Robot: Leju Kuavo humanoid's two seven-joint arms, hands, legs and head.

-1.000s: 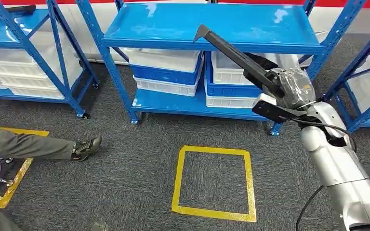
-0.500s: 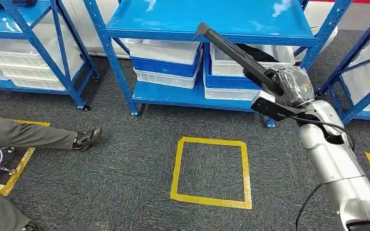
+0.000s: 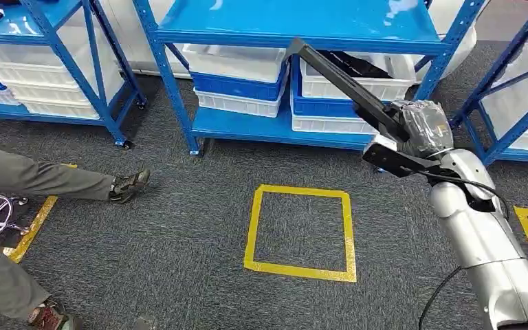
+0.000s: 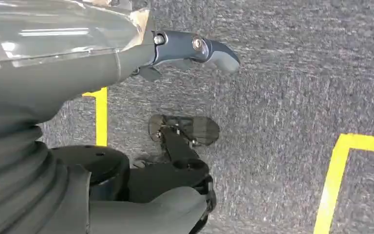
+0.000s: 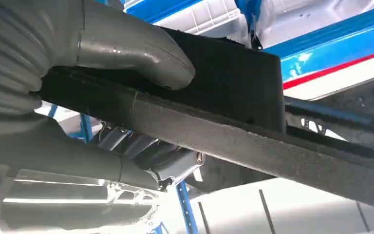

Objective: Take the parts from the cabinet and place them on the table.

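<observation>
My right hand (image 3: 418,129) grips a long black part (image 3: 340,82), which slants up and away toward the blue cabinet (image 3: 295,31). The part's far end reaches the edge of the cabinet's upper shelf. In the right wrist view the thumb (image 5: 131,46) presses on the black part (image 5: 253,141), with the fingers wrapped beneath it. More dark parts lie in a white bin (image 3: 378,75) on the lower shelf behind it. My left hand (image 4: 126,63) hangs over the grey carpet and holds nothing, its fingers loosely apart.
White and blue bins (image 3: 237,82) are stacked on the lower shelves. A yellow taped square (image 3: 299,230) marks the carpet in front of the cabinet. A person's leg and shoe (image 3: 129,184) stretch in from the left. More blue racks stand left and right.
The whole picture has shifted, so the camera moved: the cabinet sits higher in view. My right hand still holds the black part the same way.
</observation>
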